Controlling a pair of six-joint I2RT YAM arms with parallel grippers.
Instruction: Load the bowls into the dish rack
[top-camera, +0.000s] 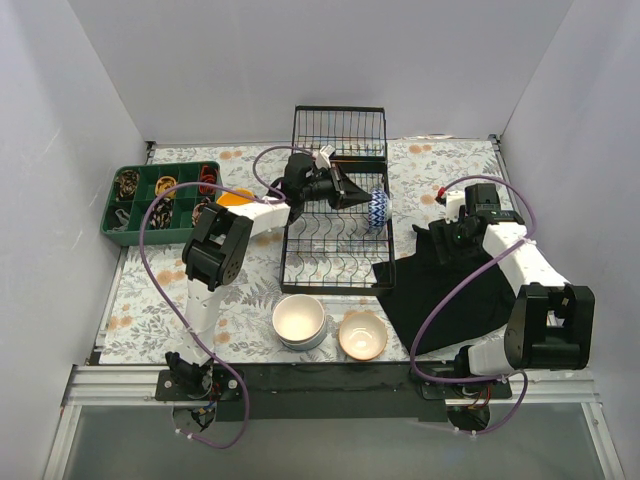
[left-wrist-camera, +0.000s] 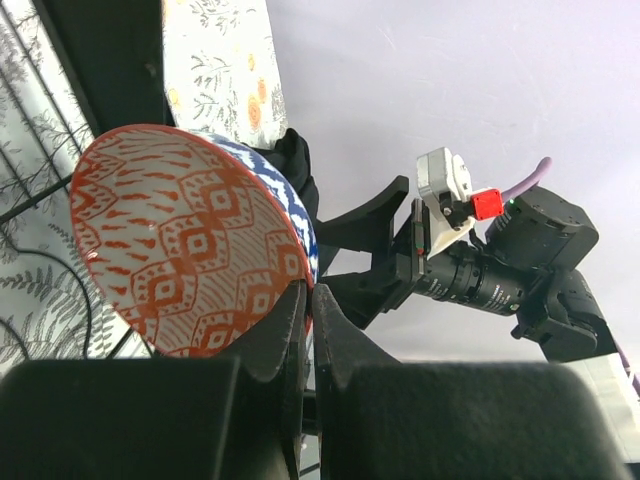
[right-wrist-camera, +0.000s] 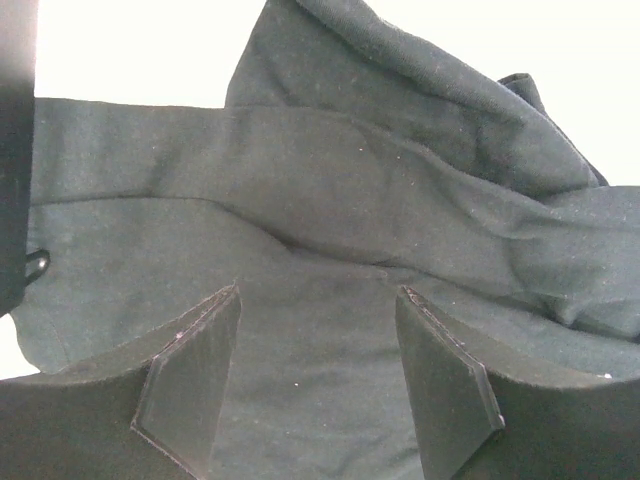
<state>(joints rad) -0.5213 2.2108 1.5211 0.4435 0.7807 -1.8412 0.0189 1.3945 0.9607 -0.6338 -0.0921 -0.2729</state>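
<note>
Where visible: five bowls (top-camera: 362, 335), one rack (top-camera: 322, 262)

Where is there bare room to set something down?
Bare flowered tablecloth behind the black cloth, right of the black wire dish rack; also left of the left arm, before the green compartment tray. Crowded around the rack.

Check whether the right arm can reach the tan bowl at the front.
Probably yes: its tool is open and empty over the cloth, and the bowl sits uncovered beside that cloth.
</note>
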